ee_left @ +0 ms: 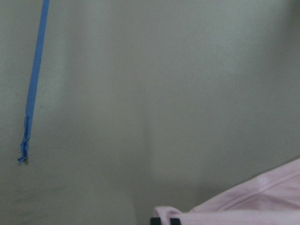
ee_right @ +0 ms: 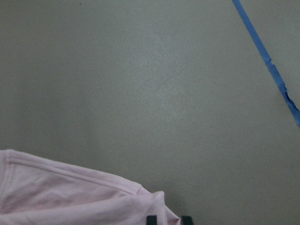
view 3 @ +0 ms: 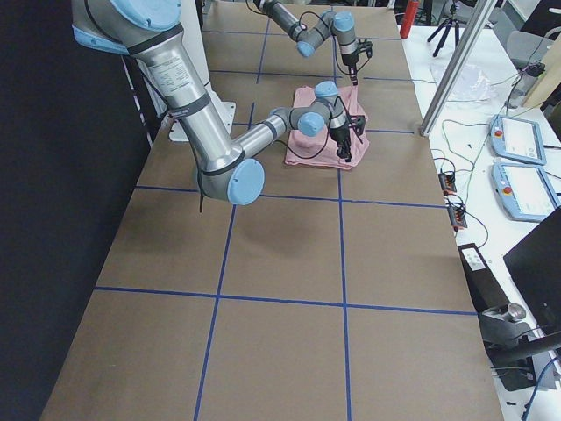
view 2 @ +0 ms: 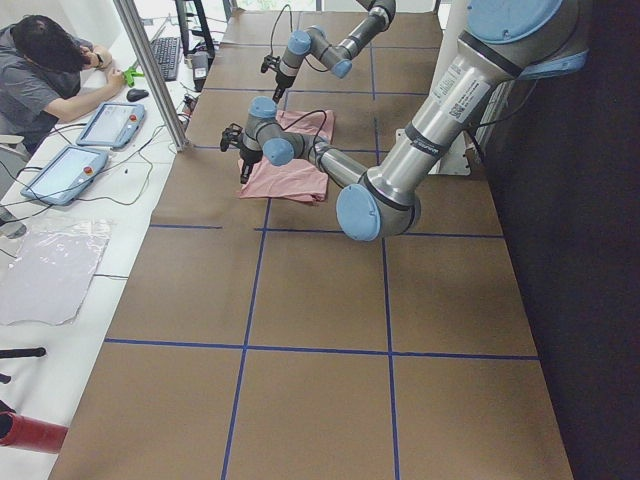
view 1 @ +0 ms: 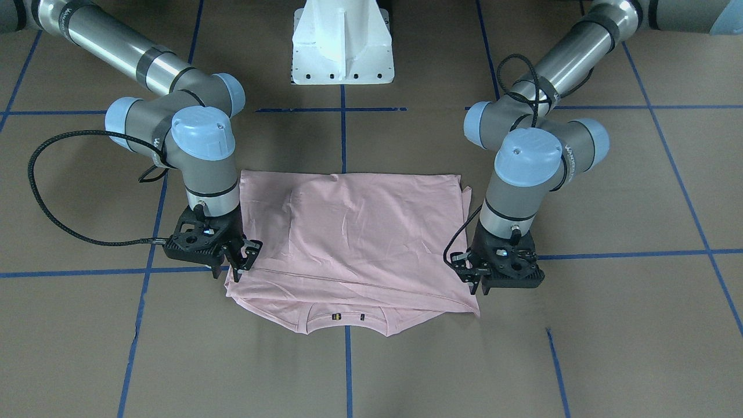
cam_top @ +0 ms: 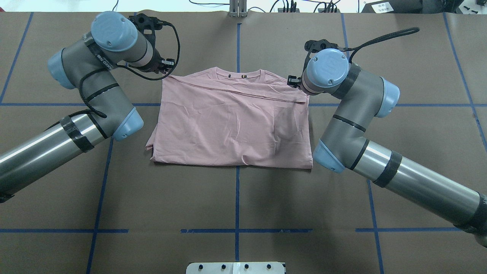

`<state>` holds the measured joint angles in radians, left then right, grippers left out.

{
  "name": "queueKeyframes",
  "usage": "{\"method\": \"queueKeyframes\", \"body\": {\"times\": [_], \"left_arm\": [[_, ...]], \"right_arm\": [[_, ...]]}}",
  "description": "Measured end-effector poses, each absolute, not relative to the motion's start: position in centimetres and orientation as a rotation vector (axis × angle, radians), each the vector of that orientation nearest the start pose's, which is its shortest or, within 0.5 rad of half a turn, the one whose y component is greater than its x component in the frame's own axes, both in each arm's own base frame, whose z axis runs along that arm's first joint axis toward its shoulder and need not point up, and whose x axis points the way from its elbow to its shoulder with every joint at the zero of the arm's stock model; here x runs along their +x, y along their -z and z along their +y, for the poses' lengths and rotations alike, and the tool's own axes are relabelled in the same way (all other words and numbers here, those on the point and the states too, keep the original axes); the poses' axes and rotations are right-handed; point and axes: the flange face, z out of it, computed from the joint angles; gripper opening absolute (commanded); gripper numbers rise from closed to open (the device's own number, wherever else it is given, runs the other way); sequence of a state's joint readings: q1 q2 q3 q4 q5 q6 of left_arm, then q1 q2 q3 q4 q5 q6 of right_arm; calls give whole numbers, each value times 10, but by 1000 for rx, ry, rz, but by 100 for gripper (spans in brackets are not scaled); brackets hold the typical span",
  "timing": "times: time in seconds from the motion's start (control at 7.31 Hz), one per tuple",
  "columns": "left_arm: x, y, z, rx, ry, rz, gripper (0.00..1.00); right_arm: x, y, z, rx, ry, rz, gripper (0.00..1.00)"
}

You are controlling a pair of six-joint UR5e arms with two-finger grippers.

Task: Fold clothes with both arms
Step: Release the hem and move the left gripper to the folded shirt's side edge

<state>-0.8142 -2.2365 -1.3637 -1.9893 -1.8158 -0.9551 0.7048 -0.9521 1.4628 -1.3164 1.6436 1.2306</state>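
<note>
The pale pink T-shirt (view 1: 360,232) (cam_top: 232,121) lies folded in half on the brown table, plain side up, with its hem laid just short of the ribbed collar (view 1: 347,316). My left gripper (view 1: 471,277) (cam_top: 167,65) sits at one end of that hem, tips above the corner. At the other end is my right gripper (view 1: 241,264) (cam_top: 292,80). In each wrist view a pink corner (ee_left: 262,201) (ee_right: 70,192) bunches at the black fingertips (ee_left: 157,220) (ee_right: 151,219), but both are partly open, not shut on the cloth. The print is hidden.
The white pedestal base (view 1: 342,46) stands behind the shirt. Blue tape lines (view 1: 347,371) grid the brown table. Black cables (view 1: 52,191) loop off both wrists. A person (view 2: 45,70) sits at a side desk with tablets (view 2: 110,125) beyond the table's far edge.
</note>
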Motion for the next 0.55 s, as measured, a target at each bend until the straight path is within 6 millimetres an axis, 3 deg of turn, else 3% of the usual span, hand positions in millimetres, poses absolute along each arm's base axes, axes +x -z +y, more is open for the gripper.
{"method": "queueKeyframes", "body": {"times": [0.27, 0.55], "left_arm": [[405, -299, -564, 416, 9, 904, 100], [407, -311, -480, 351, -6, 972, 87]], "right_arm": [[-438, -310, -574, 311, -183, -756, 100], [-422, -304, -570, 318, -137, -782, 100]]}}
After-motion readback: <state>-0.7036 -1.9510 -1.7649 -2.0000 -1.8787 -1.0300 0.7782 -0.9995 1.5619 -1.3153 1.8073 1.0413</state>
